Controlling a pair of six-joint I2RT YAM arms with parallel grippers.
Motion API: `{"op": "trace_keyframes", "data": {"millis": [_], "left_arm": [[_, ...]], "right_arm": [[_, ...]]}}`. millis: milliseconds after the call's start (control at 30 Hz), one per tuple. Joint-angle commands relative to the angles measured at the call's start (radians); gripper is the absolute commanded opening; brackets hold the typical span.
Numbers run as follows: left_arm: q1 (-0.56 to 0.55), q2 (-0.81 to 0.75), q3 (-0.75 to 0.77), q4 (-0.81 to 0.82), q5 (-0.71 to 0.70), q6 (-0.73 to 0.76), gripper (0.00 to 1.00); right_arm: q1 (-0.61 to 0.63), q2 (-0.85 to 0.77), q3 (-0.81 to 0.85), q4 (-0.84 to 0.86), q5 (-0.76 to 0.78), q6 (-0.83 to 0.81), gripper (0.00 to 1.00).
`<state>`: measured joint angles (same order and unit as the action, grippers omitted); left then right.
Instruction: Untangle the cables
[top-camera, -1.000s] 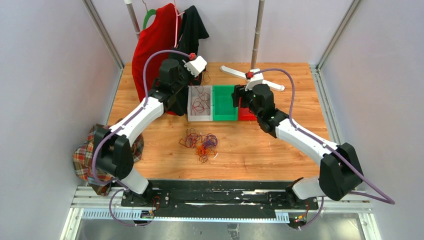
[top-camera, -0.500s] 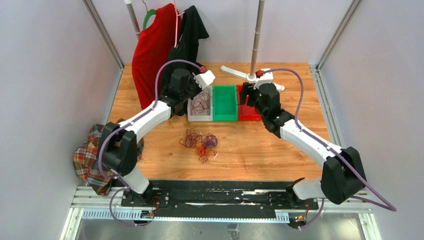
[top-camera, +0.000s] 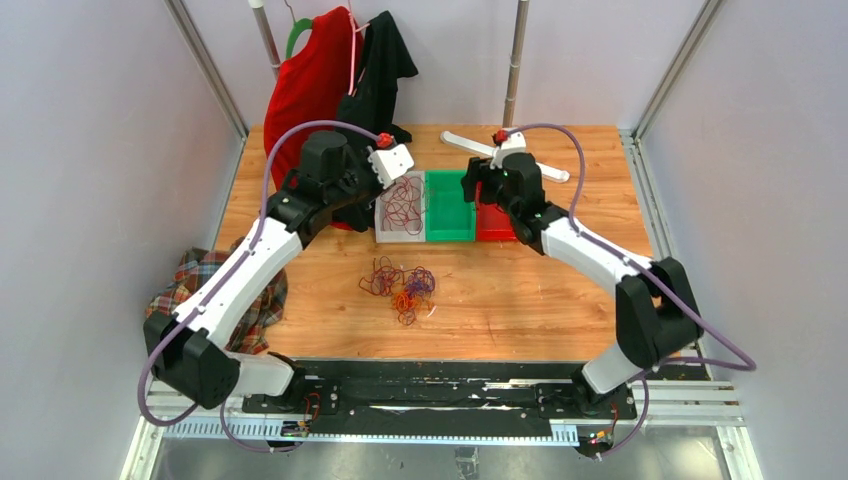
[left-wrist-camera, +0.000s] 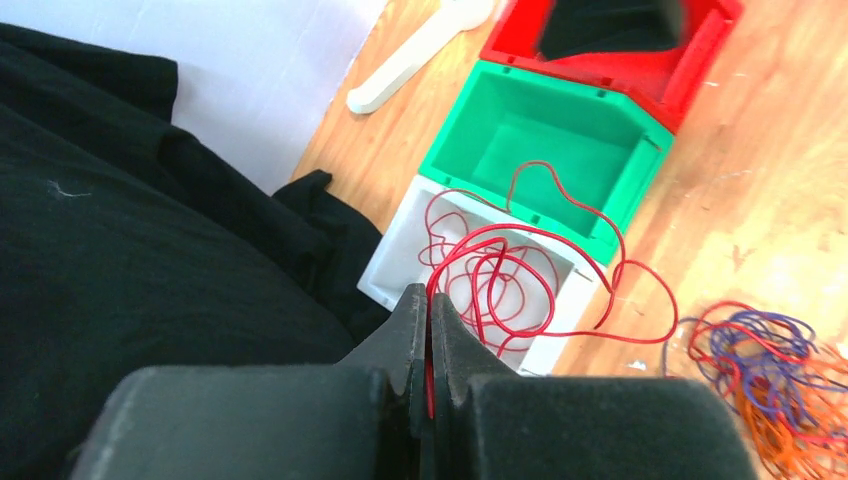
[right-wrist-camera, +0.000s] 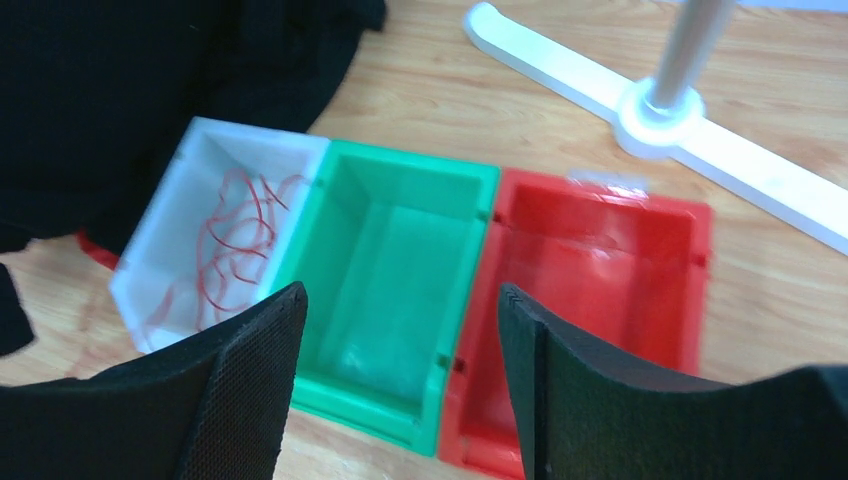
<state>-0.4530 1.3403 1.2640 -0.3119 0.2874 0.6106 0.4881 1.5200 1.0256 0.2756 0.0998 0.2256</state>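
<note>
Pinching a red cable (top-camera: 402, 207), our left pincer (left-wrist-camera: 428, 322) hovers at the white bin's (left-wrist-camera: 390, 270) left edge, the strand's loops trailing into it. We see the right pincer (right-wrist-camera: 400, 300) spread wide to the bin's right; other cables (top-camera: 400, 283) lie tangled on the surface (top-camera: 560, 290), nearer us than the bin.

wooden table (top-camera: 560, 300): green bin (top-camera: 450, 210) mid-back, white bin (top-camera: 400, 238) touching its left, red bin (top-camera: 492, 228) touching its right. cables (top-camera: 401, 285) tangled just in front, white stand base (top-camera: 465, 143) behind.
</note>
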Motion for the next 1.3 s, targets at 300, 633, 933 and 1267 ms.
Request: {"op": "trace_keyframes", "data": {"millis": [300, 633, 933, 1267], "left_arm": [[0.0, -0.001, 0.009, -0.071, -0.09, 0.103, 0.0], [0.054, 0.134, 0.105, -0.021, -0.178, 0.13, 0.0], [0.077, 0.179, 0.143, 0.091, -0.238, 0.073, 0.0], [0.076, 0.184, 0.135, 0.081, -0.186, 0.004, 0.0]], "right_arm": [[0.079, 0.354, 0.346, 0.075, -0.261, 0.086, 0.64], [0.152, 0.44, 0.297, 0.155, -0.267, 0.122, 0.62], [0.2, 0.456, 0.213, 0.246, -0.265, 0.211, 0.59], [0.225, 0.505, 0.239, 0.237, -0.301, 0.215, 0.5]]}}
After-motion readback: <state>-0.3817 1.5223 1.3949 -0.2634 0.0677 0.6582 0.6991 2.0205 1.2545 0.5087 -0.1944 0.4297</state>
